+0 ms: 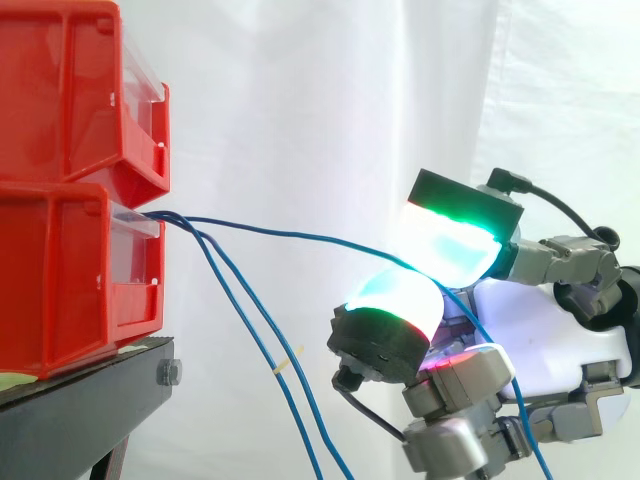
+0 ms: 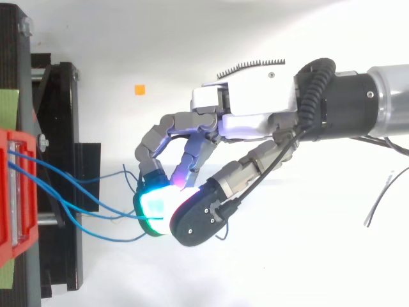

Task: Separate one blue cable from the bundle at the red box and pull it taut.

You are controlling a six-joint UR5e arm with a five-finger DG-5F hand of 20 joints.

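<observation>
Pinches one blue cable [image 1: 300, 236] between two glowing pads [image 1: 395, 300], the hand [image 1: 545, 335] curled shut round that thin strand and held well to the right of the lower red box [image 1: 60, 280]. Seems to favour a pad-to-pad pinch over a full fist, probably to hold a single wire without gathering its neighbours.

Leaves the front lip of the box, crosses the gap almost level, bends gently just before the pinch, then trails down past the hand. Not quite taut yet, judging by that bend.

Hanging from the same opening: the other blue cables [image 1: 255, 330], dropping steeply past the black stand [image 1: 90, 385] and well apart from the pinch in the side view. Separated already, by the look of it.

From above, reaches in from the right [image 2: 249, 105], pads closed over the strand, with loose blue loops [image 2: 124, 238] near the pads; cannot tell whether touching.

Likely calls for a steady draw away from the box to take out the bend. Could slip through the pads, or drag a loose loop along.
</observation>
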